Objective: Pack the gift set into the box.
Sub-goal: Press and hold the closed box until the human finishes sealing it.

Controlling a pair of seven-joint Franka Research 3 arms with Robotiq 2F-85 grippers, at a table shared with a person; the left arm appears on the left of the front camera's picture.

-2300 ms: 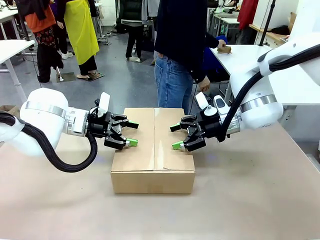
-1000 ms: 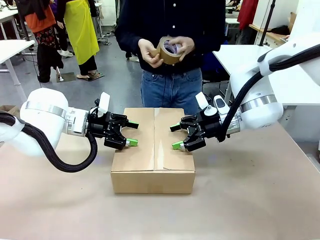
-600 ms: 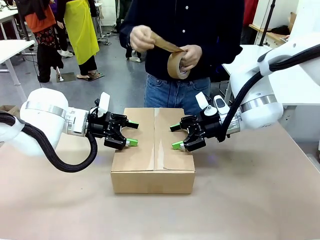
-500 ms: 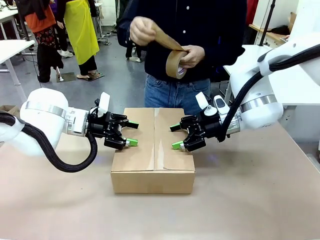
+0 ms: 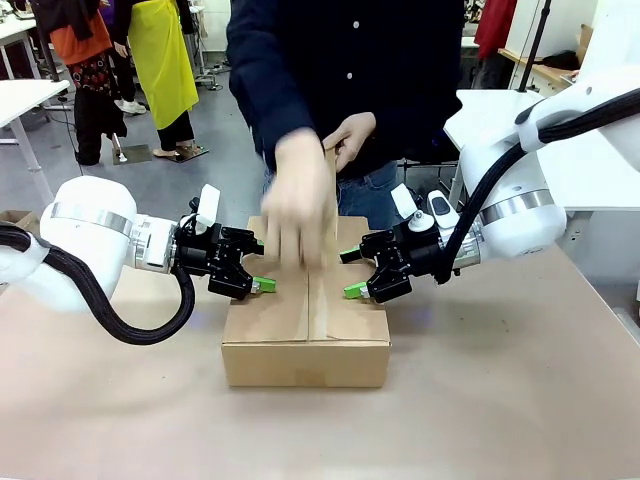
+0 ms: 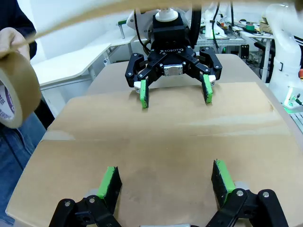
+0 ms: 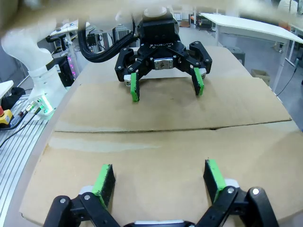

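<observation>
Both my jaws spread wide, gripping nothing, pressing the box (image 5: 306,300) flaps; any slip and the person's tape (image 6: 16,92) wrinkles.

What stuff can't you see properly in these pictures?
- Inside the box: front view, closed flaps hide any contents.
- The person's hand: front view, motion blur smears the fingers.
- The tape roll: left wrist view, cut off by the left edge.
- The tape strip: right wrist view, a blurred streak.
- Whether the open left gripper and right gripper press the flaps: unclear.

Plain brown box (image 5: 305,325), tan tape roll (image 6: 16,90), green-padded black claws.
</observation>
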